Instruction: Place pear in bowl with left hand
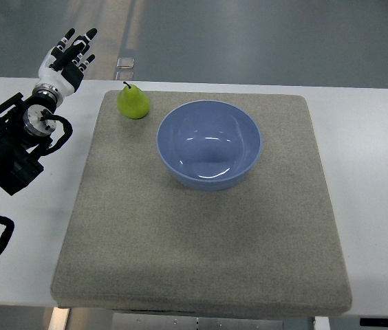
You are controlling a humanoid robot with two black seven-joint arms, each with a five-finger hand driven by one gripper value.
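Pear (133, 102) upright at bowl's (208, 143) ten o'clock. Judged light, firm, smooth-skinned; grip the wide lower body. Left hand (69, 54) empty, fingers extended, apart from pear.

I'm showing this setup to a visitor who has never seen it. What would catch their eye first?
Probably the blue bowl, empty, sitting in the far middle of the grey mat. Next the green pear, standing upright near the mat's far left corner, apart from the bowl. Then the left hand with its black-tipped fingers spread, reaching past the table's far left edge and holding nothing.
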